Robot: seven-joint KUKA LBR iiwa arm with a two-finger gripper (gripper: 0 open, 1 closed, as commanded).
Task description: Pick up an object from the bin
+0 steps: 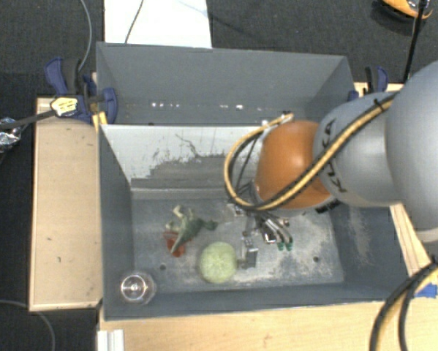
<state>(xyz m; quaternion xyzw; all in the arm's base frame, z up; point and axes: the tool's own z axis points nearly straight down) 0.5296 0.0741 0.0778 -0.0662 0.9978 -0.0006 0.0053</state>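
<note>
My gripper hangs below the orange wrist cover, low over the bin floor right of centre. Its fingers stand open, with nothing between them. One fingertip is just right of a pale green round ball, close to it or touching it. The ball rests on the floor near the bin's front. Further left lies a small toy of green, red and white parts, apart from the gripper.
A clear round cup-like thing sits in the front left corner of the bin. The arm and its orange cover hide the right middle of the bin floor. Bare scratched floor shows at the back left.
</note>
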